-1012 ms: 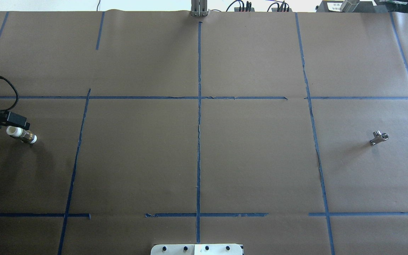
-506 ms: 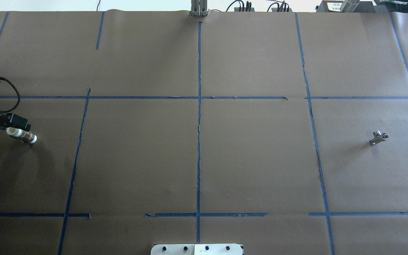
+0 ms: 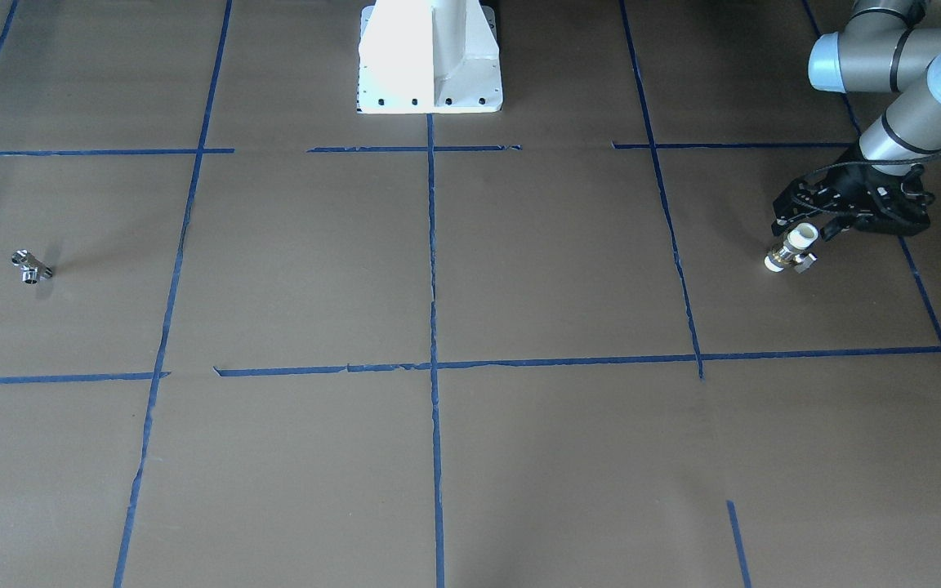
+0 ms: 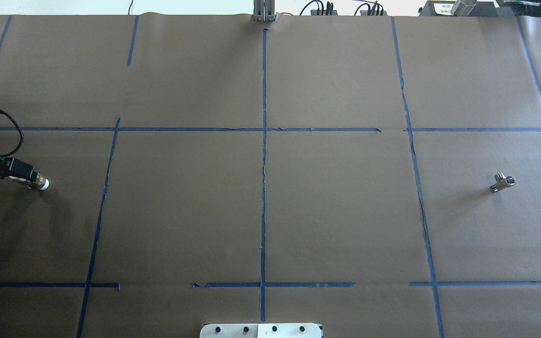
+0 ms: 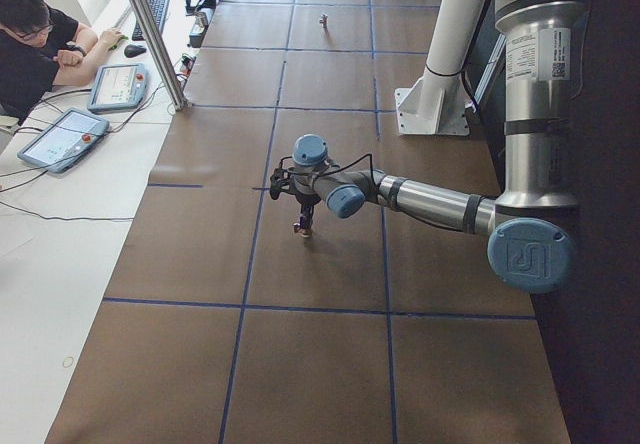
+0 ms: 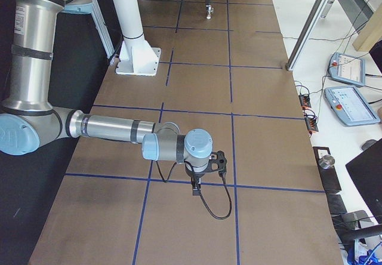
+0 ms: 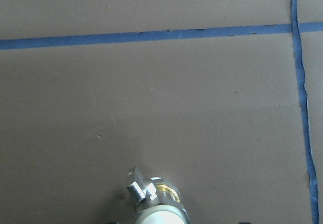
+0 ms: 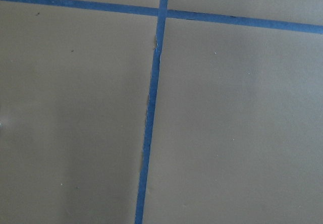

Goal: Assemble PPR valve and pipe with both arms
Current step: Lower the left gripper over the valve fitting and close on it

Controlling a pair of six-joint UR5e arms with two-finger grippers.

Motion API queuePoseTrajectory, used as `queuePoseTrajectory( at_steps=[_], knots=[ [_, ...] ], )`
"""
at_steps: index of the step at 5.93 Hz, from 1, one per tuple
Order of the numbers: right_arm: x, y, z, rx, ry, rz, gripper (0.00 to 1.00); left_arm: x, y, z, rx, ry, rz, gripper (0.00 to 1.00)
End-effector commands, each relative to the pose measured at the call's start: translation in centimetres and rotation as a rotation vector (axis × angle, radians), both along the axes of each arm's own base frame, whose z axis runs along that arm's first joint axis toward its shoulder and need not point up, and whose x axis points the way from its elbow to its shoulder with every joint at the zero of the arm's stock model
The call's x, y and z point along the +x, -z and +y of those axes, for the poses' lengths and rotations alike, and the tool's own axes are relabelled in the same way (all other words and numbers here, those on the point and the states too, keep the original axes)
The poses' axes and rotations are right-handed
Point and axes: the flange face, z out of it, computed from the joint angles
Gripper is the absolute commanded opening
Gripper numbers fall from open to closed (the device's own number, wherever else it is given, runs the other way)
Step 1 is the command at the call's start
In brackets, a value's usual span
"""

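- The left gripper [image 3: 809, 222] is low over the valve [image 3: 789, 251] at the table's [image 4: 345, 211] left end. Its jaws look spread, with the valve's upper white end between them.
- The valve stands upright on the brown paper, its lower white end down.
- The pipe [image 4: 502, 182] lies by itself on the right side, well apart from the valve.
- The right gripper [image 6: 196, 190] hangs over a blue tape line [image 8: 151, 103]. I cannot tell how its jaws stand.

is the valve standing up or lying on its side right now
Upright. The PPR valve stands vertical on one white end in the exterior left view, and the left wrist view looks down along it from its top end.
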Motion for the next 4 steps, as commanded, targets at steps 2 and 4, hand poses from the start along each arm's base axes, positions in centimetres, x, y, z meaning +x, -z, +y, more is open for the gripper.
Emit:
queuePoseTrajectory(
  at_steps=[2, 4],
  knots=[
    [-0.01, 0.0, 0.01, -0.001, -0.001, -0.001, 1.0, 0.23, -0.13, 0.55, -0.029, -0.01, -0.021, 0.84],
    [-0.01, -0.07, 0.03, -0.001, 0.001, -0.001, 1.0, 0.61, -0.28, 0.39, -0.036, -0.016, -0.027, 0.84]
  ],
)
